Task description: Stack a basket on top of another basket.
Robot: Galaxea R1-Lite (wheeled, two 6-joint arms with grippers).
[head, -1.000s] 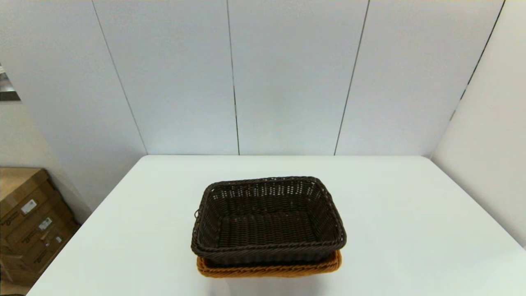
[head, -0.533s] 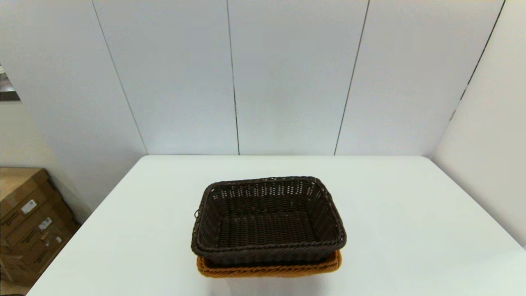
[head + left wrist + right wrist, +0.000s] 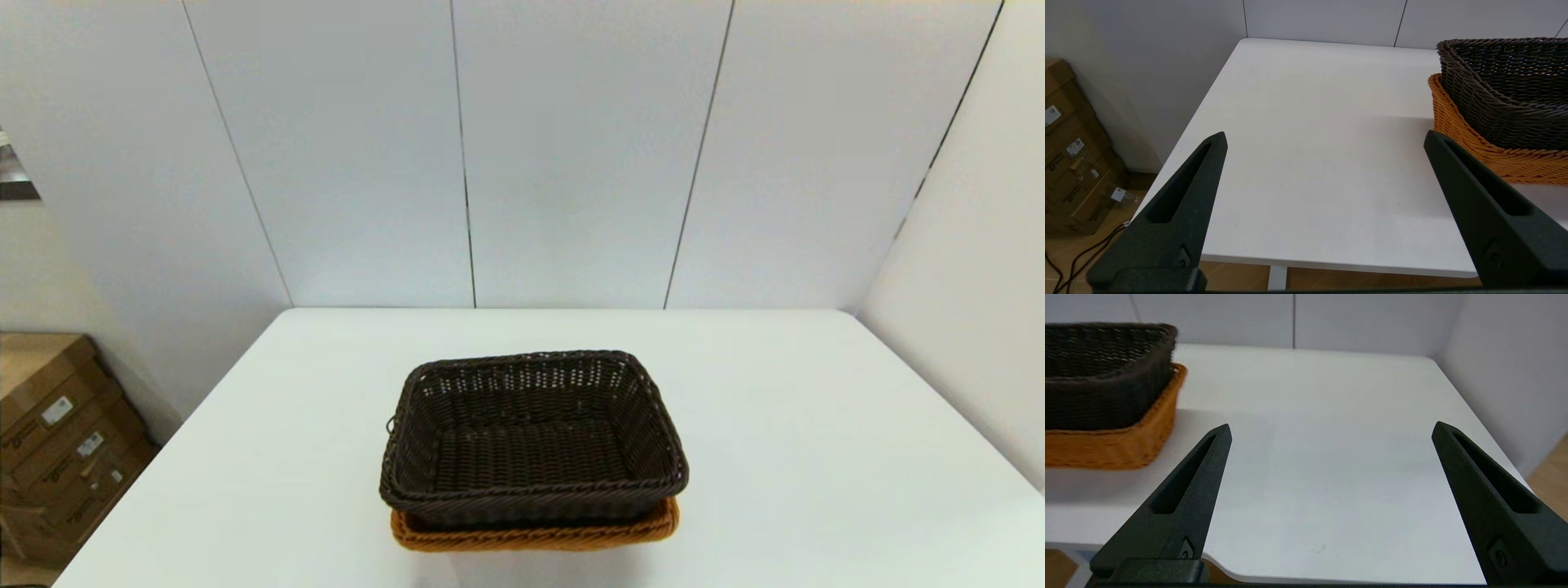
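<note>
Dark basket [image 3: 532, 441] nested in orange basket [image 3: 535, 536], near table [image 3: 816, 457] front edge, centre. Left gripper [image 3: 1325, 136] and right gripper [image 3: 1331, 428] wide open, empty, back at front corners.

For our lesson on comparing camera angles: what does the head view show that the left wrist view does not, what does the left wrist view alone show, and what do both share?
Only the head view shows the whole dark brown basket, its woven floor included, and the table's right side.

Only the left wrist view shows the left gripper, fingers wide open, empty, back at the table's near edge, and cables on the floor.

Both show the dark basket nested in the orange-tan basket, the white table, the panelled wall and the cardboard boxes.
</note>
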